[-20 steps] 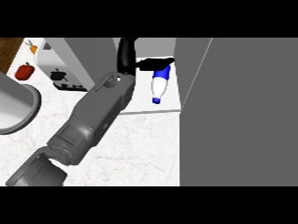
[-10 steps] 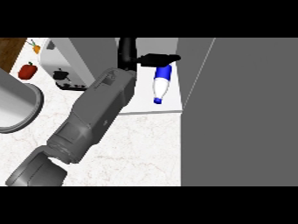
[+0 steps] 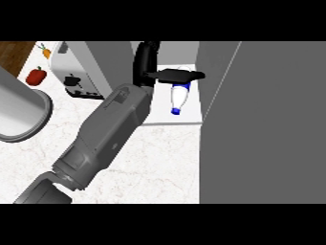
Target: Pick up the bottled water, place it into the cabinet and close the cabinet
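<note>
I am watching the black left hand [image 3: 171, 75] with only its thumb reaching across above the base of the clear, blue-labelled bottled water [image 3: 179, 95] lying just below it inside the grey open cabinet [image 3: 193, 52], and I judge withdrawing is leaving it in place on the cabinet shelf.

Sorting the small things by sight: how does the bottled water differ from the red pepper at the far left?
The bottled water is long, clear and blue-capped; the red pepper is squat and red with a green stem. The bottle lies on the cabinet's white shelf under the hand; the pepper sits apart at the counter's left edge.
</note>
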`<state>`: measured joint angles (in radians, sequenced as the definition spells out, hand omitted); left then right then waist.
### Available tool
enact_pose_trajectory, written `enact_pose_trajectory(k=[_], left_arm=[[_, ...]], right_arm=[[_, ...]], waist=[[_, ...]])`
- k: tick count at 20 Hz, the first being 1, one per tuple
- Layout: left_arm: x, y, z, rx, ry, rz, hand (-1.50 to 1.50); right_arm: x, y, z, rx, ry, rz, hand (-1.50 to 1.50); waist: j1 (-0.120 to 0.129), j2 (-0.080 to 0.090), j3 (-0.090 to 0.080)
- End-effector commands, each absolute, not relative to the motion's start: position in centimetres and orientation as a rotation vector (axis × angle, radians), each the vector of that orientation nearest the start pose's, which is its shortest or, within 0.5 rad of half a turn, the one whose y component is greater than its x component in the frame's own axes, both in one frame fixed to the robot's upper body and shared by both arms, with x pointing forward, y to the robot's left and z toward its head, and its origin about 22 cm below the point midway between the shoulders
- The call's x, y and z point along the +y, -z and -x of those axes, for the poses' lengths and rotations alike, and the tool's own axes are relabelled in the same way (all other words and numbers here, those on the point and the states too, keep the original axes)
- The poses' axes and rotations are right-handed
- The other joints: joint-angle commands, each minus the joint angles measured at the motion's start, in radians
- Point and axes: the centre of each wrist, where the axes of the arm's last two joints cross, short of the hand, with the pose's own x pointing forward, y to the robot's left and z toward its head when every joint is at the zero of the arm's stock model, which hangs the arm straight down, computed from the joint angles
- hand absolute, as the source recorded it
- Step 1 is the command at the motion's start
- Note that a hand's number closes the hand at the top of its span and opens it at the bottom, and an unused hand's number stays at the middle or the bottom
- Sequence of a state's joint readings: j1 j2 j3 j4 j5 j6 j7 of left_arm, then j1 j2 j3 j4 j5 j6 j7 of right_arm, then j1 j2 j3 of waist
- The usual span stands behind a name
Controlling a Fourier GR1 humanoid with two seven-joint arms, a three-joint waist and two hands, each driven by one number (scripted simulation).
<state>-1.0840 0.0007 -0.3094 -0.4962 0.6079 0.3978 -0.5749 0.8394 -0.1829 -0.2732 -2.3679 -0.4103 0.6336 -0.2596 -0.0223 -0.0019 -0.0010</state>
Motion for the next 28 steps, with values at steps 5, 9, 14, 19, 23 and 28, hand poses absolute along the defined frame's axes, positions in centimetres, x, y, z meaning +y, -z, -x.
enact_pose_trajectory(k=[5, 9, 14, 19, 23, 28], left_arm=[[5.3, -5.7, -38.3, -1.904, -0.011, 0.274, -1.50], [5.3, -5.8, -34.7, -1.900, -0.019, 0.336, -1.50], [5.9, -5.7, -30.5, -1.874, -0.037, 0.374, -1.50], [7.8, -5.7, -26.8, -1.860, -0.062, 0.386, -1.50], [10.5, -4.0, -23.9, -1.858, -0.063, 0.389, -1.50], [12.6, -4.4, -23.5, -1.861, -0.102, 0.367, -1.50]], right_arm=[[-30.9, -13.5, -3.7, -1.914, -0.280, -0.227, -1.50], [-30.6, -13.2, -3.7, -1.906, -0.261, -0.183, -1.50], [-29.6, -13.3, -3.4, -1.888, -0.258, -0.198, -1.50], [-29.6, -13.7, -3.5, -1.899, -0.291, -0.239, -1.50], [-29.1, -13.3, -4.6, -1.783, -0.452, -0.373, 1.50], [-27.9, -13.5, -4.7, -1.758, -0.581, -0.475, 1.50]], waist=[[0.029, -0.006, 0.000], [0.047, -0.014, 0.000], [0.042, -0.011, 0.000], [0.036, -0.008, 0.000], [0.051, -0.007, -0.001], [0.021, -0.004, 0.000]])
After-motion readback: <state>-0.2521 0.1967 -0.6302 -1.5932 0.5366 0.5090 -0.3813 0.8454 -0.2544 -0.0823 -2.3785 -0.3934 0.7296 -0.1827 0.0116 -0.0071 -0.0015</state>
